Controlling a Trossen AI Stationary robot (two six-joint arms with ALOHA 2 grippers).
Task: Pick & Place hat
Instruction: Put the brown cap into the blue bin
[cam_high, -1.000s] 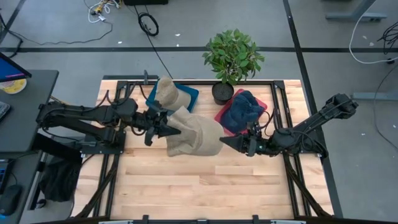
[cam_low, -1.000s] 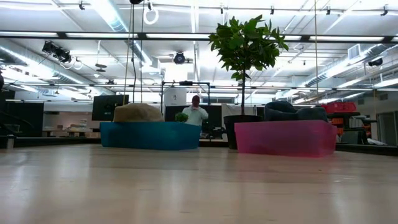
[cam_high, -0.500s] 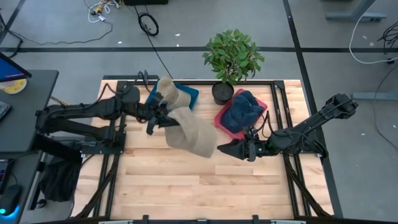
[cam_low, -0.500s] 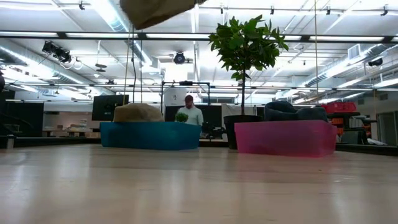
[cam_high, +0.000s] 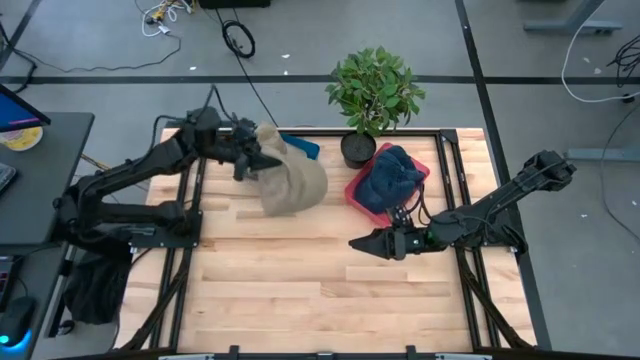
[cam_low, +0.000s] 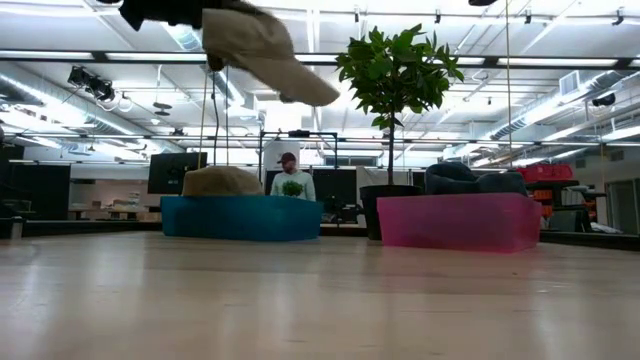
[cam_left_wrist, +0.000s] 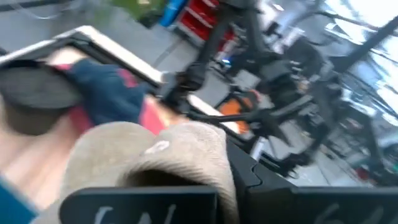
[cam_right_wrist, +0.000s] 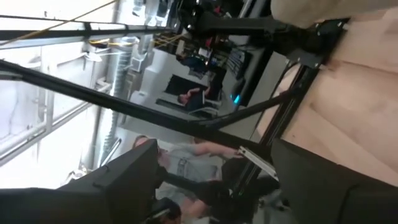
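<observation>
High view first: I see a blue tray (cam_high: 303, 149) holding another hat (cam_low: 222, 181), a potted plant (cam_high: 372, 92) and a pink tray (cam_high: 360, 190) along the table's (cam_high: 300, 290) far edge. My left gripper (cam_high: 243, 160) is clamped on the tan hat (cam_high: 290, 182), carried above the blue tray. My right gripper (cam_high: 362, 243) is held high above mid-table, fingers spread, holding nothing.

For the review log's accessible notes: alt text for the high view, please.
The left pincer holds a tan hat up near the blue tray, beside a potted plant and a red tray of dark hats. The right pincer hangs open over the wooden table.
</observation>
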